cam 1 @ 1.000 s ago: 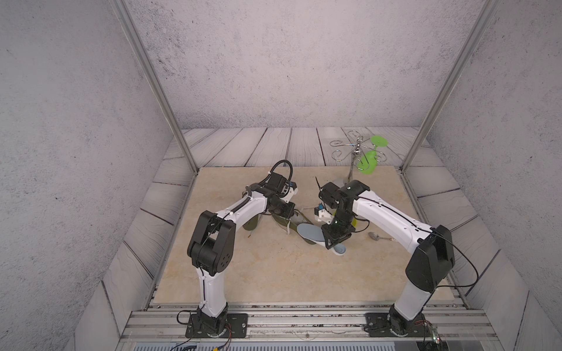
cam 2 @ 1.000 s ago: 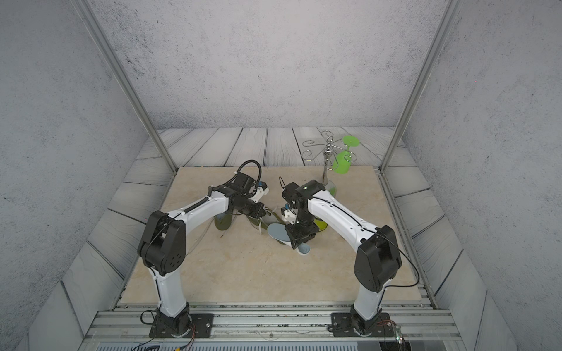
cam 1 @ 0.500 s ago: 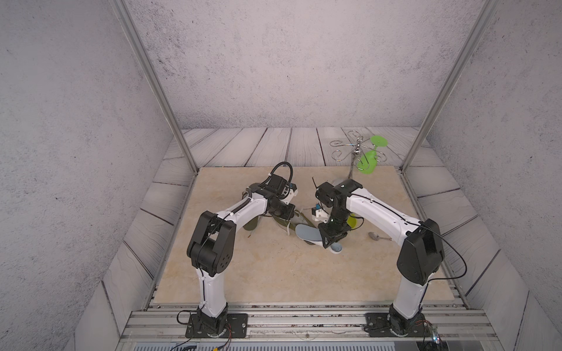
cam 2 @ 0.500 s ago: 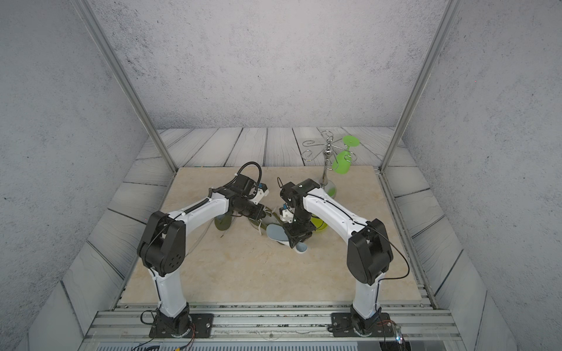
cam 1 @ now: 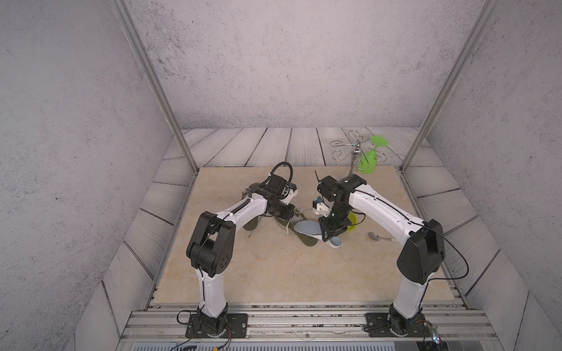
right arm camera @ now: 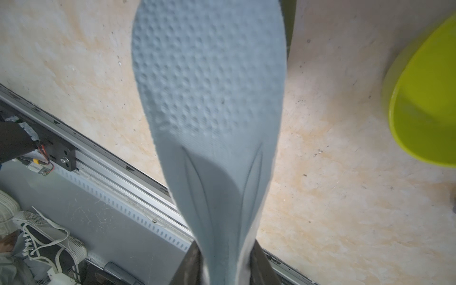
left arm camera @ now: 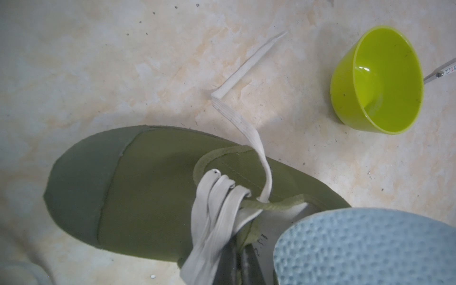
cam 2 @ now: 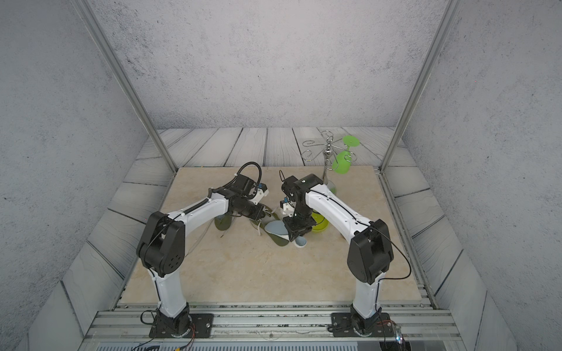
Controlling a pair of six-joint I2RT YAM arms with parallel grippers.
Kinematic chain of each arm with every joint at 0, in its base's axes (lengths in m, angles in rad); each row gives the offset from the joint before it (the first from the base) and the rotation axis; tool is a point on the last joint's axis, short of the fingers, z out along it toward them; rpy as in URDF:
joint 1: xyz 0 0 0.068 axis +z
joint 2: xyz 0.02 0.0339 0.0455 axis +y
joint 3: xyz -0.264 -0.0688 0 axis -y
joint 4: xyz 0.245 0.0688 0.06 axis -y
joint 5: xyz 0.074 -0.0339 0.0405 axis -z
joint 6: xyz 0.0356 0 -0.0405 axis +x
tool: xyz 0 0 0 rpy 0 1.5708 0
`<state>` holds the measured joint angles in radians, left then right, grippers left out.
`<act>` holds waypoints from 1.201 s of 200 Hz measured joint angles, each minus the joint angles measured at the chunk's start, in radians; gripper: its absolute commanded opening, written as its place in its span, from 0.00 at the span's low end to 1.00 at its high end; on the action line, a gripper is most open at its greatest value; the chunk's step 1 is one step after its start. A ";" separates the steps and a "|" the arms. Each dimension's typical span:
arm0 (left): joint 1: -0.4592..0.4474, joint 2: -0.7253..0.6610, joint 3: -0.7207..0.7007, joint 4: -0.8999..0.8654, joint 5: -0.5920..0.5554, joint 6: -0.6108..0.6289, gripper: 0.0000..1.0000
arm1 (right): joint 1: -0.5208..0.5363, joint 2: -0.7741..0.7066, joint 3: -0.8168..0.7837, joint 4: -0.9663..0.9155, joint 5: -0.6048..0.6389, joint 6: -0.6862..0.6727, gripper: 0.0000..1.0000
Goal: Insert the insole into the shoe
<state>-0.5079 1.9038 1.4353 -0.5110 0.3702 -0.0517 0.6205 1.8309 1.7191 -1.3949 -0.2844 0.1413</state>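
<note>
- Olive-green canvas shoe on beige table, lacing edge pinched in the tightly closed left gripper.
- Pale-blue dimpled foam insole, heel clamped by right gripper, toe at the shoe's opening.
- White laces there may snag and buckle it.

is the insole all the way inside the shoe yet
No, most of the insole is outside the shoe, its heel end held in the right gripper.
</note>
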 measured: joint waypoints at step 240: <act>-0.014 0.000 0.000 0.002 -0.008 0.007 0.00 | -0.037 -0.012 -0.169 0.106 -0.167 0.069 0.31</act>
<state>-0.5220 1.9038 1.4349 -0.5091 0.3622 -0.0448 0.5838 1.8187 1.5497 -1.2888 -0.4519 0.2108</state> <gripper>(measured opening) 0.055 0.309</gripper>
